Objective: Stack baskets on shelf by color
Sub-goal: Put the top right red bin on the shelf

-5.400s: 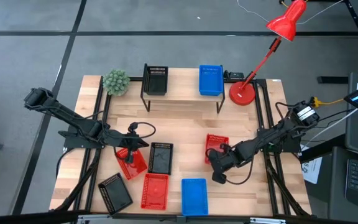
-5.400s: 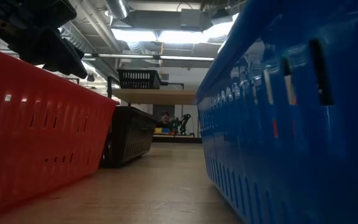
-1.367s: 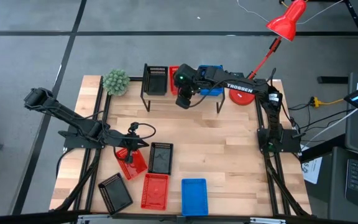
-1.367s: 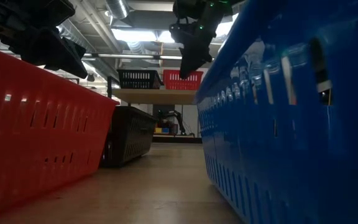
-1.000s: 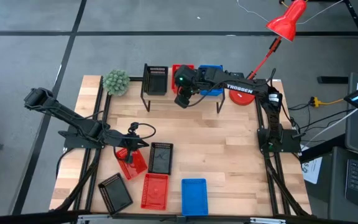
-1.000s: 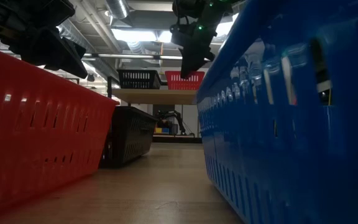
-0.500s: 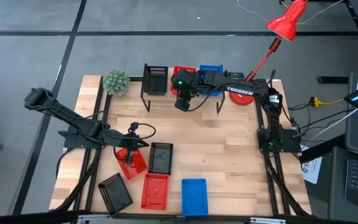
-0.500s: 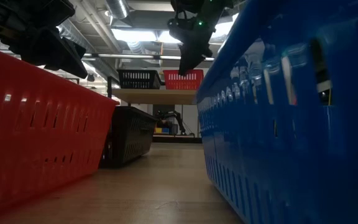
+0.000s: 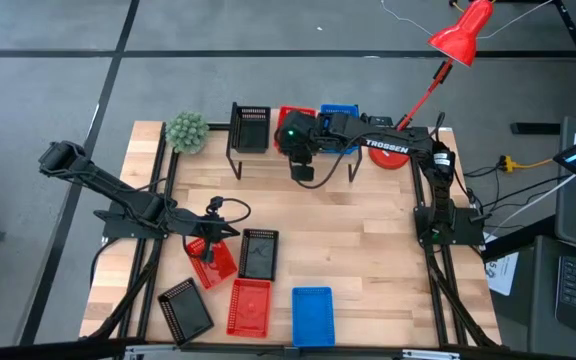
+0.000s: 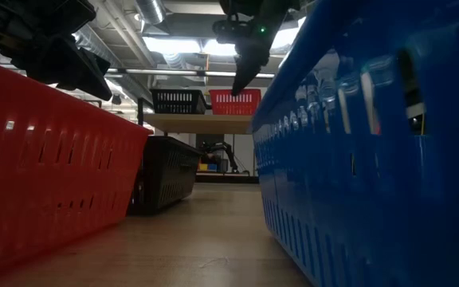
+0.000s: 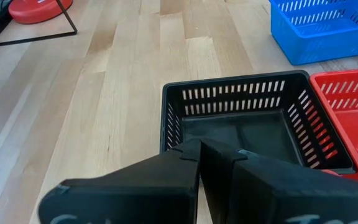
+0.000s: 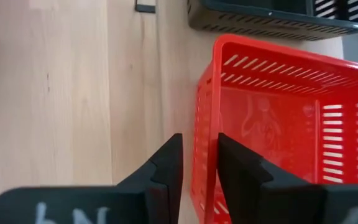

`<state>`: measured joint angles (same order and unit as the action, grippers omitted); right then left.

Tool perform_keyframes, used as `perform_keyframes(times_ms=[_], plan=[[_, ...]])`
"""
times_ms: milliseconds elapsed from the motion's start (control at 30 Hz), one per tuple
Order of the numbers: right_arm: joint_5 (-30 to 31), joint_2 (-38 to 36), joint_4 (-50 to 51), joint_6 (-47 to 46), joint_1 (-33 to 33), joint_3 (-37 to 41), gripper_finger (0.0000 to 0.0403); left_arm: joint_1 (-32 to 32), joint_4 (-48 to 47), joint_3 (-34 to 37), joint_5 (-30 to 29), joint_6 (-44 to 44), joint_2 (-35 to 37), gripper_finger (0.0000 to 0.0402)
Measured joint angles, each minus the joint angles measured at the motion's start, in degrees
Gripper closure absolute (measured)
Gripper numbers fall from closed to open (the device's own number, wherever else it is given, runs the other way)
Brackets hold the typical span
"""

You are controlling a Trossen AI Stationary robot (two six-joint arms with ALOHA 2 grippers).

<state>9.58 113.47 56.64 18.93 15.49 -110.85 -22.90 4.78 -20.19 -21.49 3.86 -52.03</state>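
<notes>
Right gripper (image 9: pixel 305 172) hangs at the shelf (image 9: pixel 293 155) front edge; fingers (image 12: pixel 166 163) parted w/ a small gap, holding nothing. Red basket (image 9: pixel 290 118) sits on the shelf btwn black basket (image 9: pixel 251 128) & blue basket (image 9: pixel 339 128).

To finish well: lift clear w/o clipping the red rim, then fetch another red.

Left gripper (image 9: pixel 206 232): fingers shut, empty, above a desk basket.

Hidden: arm covers part of red & blue baskets; whether red sits square — can't tell.

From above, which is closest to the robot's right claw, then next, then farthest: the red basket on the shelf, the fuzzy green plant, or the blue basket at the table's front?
From the right gripper:
1. Red basket, on the shelf just behind it.
2. Green plant, at the shelf's left end.
3. Blue basket, at the table's front edge.
</notes>
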Motion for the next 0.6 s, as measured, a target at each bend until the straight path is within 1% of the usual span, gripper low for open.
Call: perform_keyframes(times_ms=[400,600], plan=[[-0.17,0.00,0.54,4.22,0.00,0.00,0.0311,0.00,0.00,-0.01,0.00,0.00,-0.02,0.0401],[-0.17,0.00,0.60,8.31,0.25,0.00,0.0311,0.00,0.00,-0.02,0.00,0.00,-0.02,0.0401]])
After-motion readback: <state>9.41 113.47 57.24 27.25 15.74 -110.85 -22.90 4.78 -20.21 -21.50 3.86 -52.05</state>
